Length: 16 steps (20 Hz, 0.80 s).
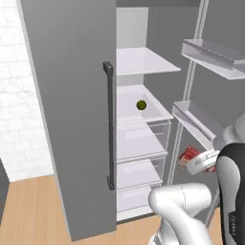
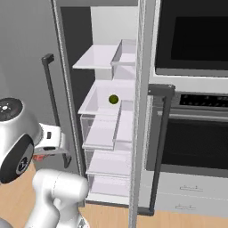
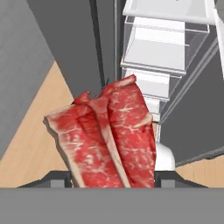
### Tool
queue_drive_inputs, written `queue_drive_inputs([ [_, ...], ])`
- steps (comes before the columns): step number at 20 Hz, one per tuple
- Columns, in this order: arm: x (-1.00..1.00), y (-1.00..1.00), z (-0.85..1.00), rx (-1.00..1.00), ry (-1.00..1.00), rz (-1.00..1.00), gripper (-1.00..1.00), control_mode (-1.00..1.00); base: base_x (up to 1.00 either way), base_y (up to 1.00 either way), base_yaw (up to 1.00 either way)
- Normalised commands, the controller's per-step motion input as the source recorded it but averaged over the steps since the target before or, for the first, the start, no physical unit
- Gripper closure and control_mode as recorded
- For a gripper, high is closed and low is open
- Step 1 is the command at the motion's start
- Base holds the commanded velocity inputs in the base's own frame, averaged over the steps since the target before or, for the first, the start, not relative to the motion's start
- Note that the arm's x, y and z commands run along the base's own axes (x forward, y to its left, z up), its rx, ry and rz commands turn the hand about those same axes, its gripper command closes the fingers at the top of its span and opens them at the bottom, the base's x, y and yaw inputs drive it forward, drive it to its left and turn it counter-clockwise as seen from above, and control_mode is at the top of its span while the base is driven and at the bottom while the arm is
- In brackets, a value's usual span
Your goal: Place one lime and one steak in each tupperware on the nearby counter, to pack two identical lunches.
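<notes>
We find the fridge door (image 1: 72,119) standing open at the right, clear bins on its inner side. Inside the fridge, one lime (image 1: 141,105) rests on a white middle shelf (image 1: 153,112), above the clear drawers (image 1: 143,143); the right base view shows the same lime (image 2: 113,99) on that shelf. Further right and lower, in front of the open fridge, the gripper (image 3: 113,180) is clamped on the red steak (image 3: 107,140), which stands up between the jaws and is clear of the shelves. From the left base view, the steak (image 1: 189,155) shows beside the white wrist, above the wooden floor (image 1: 33,210).
</notes>
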Motion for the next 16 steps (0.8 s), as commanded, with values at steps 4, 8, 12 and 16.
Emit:
queue_drive_inputs([
  [4,0.0,0.0,0.0,0.0,0.0,0.0,1.0,1.0,-1.0,-0.5,-0.06],
  [8,0.0,0.0,0.0,0.0,0.0,0.0,1.0,1.0,-0.59,-0.99,-0.27],
  [12,0.0,0.0,0.0,0.0,0.0,0.0,1.0,1.0,-0.23,-1.0,-0.29],
  [16,0.0,0.0,0.0,0.0,0.0,0.0,1.0,1.0,-0.02,-1.0,-0.37],
])
